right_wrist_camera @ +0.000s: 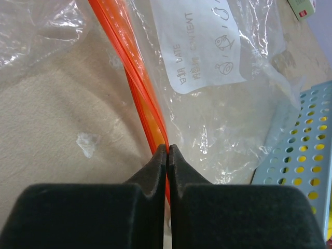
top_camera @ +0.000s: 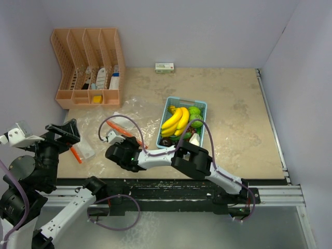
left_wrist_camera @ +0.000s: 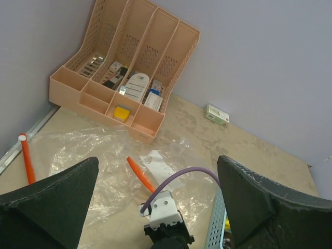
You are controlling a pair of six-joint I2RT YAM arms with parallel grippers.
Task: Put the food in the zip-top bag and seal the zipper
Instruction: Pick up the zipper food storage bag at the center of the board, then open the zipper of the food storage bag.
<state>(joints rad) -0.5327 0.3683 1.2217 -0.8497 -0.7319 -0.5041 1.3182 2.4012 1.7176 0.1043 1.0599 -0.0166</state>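
The clear zip-top bag (top_camera: 124, 122) with an orange zipper (top_camera: 129, 135) lies flat left of the basket. My right gripper (right_wrist_camera: 167, 149) is shut on the orange zipper strip (right_wrist_camera: 136, 88), beside the bag's white label (right_wrist_camera: 199, 46); in the top view it (top_camera: 111, 138) sits on the bag. My left gripper (top_camera: 63, 133) is wide open and empty, raised at the bag's left end; its view shows the bag (left_wrist_camera: 93, 155), zipper (left_wrist_camera: 140, 175) and right wrist. The food is in the basket: yellow bananas (top_camera: 175, 121), green fruits (top_camera: 194, 111), dark grapes (top_camera: 166, 141).
The light-blue perforated basket (top_camera: 203, 106) stands right of the bag and shows in the right wrist view (right_wrist_camera: 303, 155). A peach desk organizer (top_camera: 88, 62) stands at the back left, a small box (top_camera: 164, 67) by the back wall. Walls close both sides.
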